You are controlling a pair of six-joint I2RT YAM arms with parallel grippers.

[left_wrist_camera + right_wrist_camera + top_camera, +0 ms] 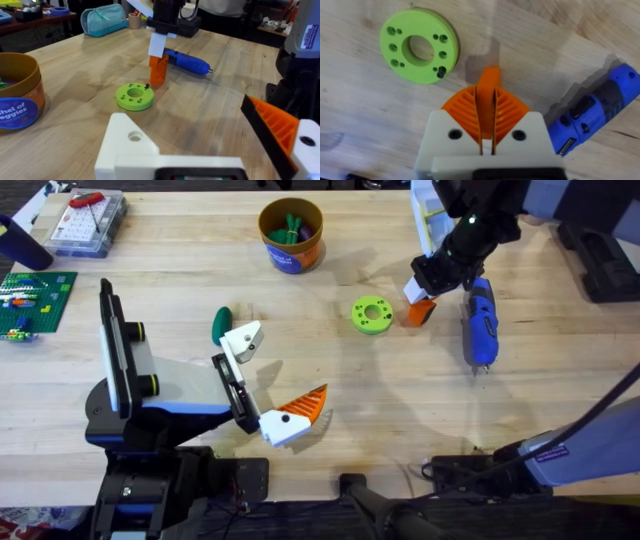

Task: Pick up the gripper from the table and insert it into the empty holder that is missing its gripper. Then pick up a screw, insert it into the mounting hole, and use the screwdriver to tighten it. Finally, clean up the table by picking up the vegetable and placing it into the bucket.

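My right gripper (424,298) (487,107) is shut on the small orange gripper (419,313) (490,77) (159,80), holding it tip down at the table surface between the lime ring and the blue screwdriver (480,325) (592,117) (187,61). My left gripper (275,372) (195,125) rests open near the front. One jaw is the empty holder (241,340) (132,145), bare white with a round hole; the other carries an orange-striped tip (305,405) (275,127). The dark green vegetable (221,325) lies just behind the holder. The orange bucket (290,235) (17,95) stands at the back centre.
A lime-green ring (372,314) (420,45) (135,96) lies left of my right gripper, with a small black screw (440,71) standing in one of its holes. A clear parts box (85,220) and a green baseplate (35,295) sit at the far left.
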